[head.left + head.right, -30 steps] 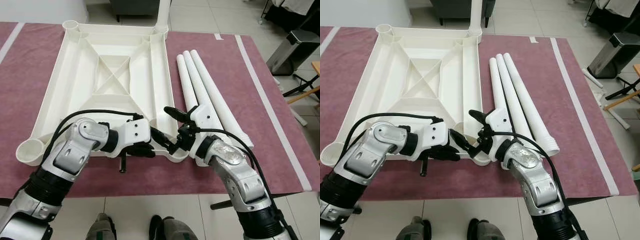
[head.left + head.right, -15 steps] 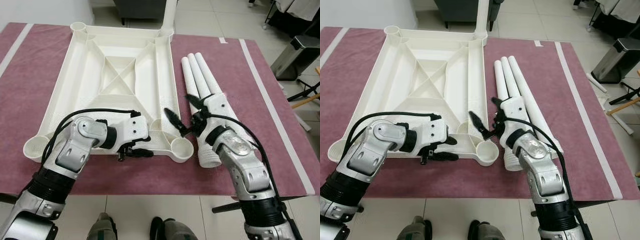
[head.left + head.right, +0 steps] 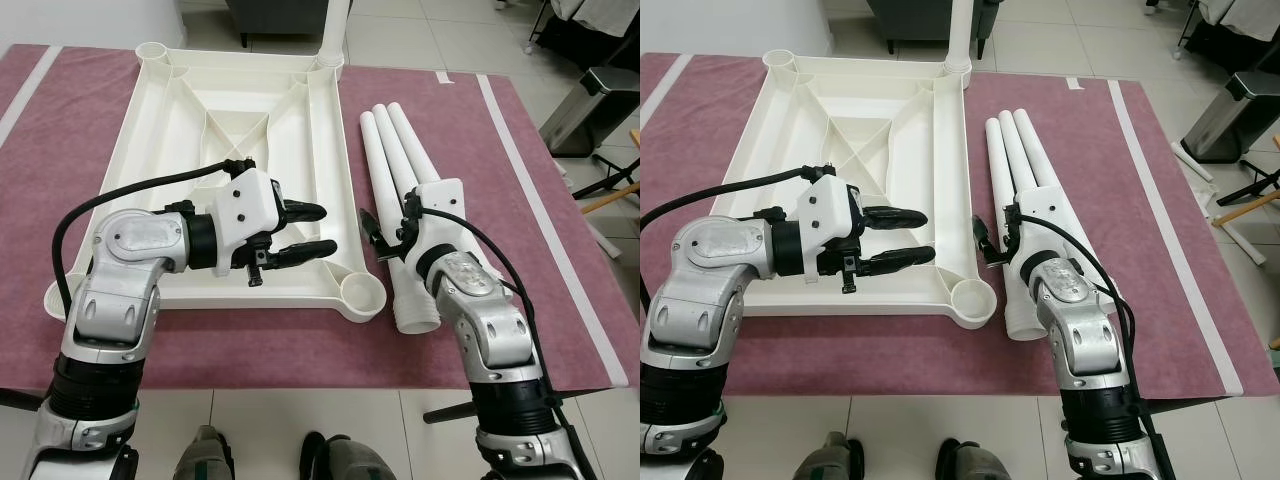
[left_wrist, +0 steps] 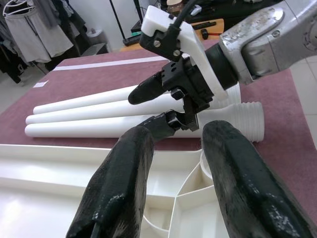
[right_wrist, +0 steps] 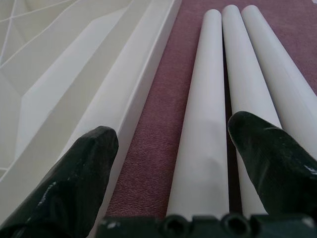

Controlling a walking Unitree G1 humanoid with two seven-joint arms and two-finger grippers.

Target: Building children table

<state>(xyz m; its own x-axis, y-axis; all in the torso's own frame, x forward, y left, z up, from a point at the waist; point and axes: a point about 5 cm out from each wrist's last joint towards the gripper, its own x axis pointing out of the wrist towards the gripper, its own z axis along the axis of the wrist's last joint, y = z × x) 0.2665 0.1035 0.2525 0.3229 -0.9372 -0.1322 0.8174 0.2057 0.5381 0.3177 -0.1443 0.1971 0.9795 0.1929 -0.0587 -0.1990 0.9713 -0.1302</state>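
The white table top (image 3: 150, 160) lies upside down on a maroon mat, with one leg (image 3: 333, 30) standing in its far right corner socket. Three loose white legs (image 3: 400, 170) lie side by side to its right. My left gripper (image 3: 322, 230) hovers open and empty over the top's near right part, pointing right. The near right corner socket (image 3: 362, 292) is empty. My right gripper (image 3: 985, 245) is open and empty, low over the gap between the top's right rail and the nearest loose leg (image 5: 203, 129). Its fingers (image 5: 84, 173) straddle that leg and the strip of mat.
The mat (image 3: 520, 250) has white stripes near its left and right sides and ends at tiled floor in front of me. A silver bin (image 3: 590, 100) and stand legs are on the floor at the right. Dark furniture stands behind the table top.
My left gripper has lifted from the top's near edge to above its near right part. The right gripper has drawn back from the corner socket toward the loose legs. The camera has shifted slightly.
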